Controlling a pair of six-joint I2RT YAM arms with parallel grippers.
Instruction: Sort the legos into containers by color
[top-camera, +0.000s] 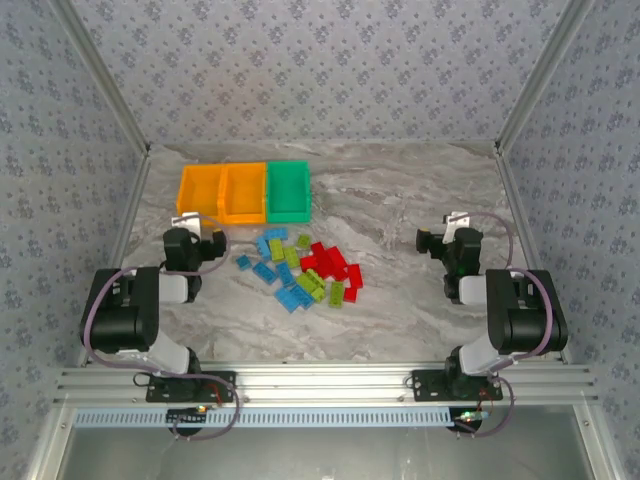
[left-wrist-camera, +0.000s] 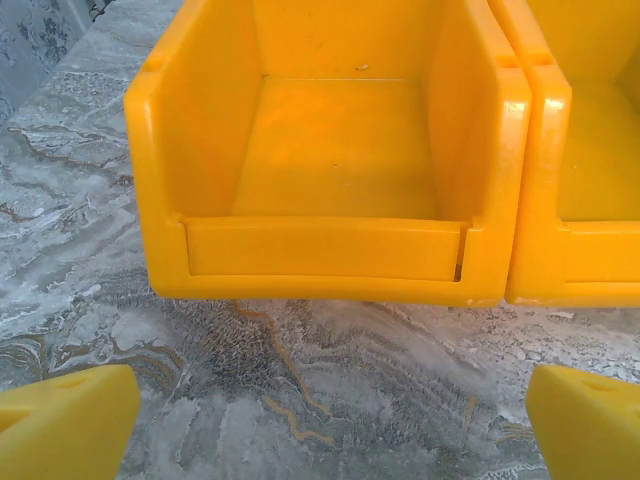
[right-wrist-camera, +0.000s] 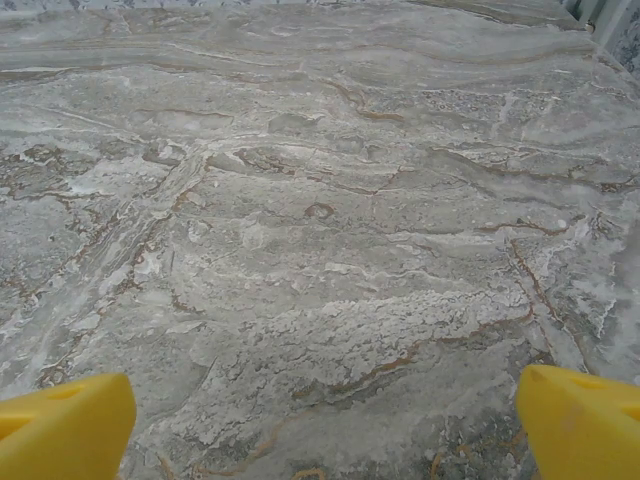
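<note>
Since the small studded plastic bricks in blue, lime green and red (top-camera: 300, 268) lie in one loose heap on the grey marbled table (top-camera: 420, 300), near the row of two orange and one green plastic bins (top-camera: 243, 192), a first pick seems due. Both the left gripper (left-wrist-camera: 325, 430), facing the leftmost orange bin (left-wrist-camera: 330, 250), and the right gripper (right-wrist-camera: 325, 425) stand wide and empty. Best start with the lone blue brick (top-camera: 243, 262) at the heap's left edge, closing across its narrow sides without nudging neighbours.
</note>
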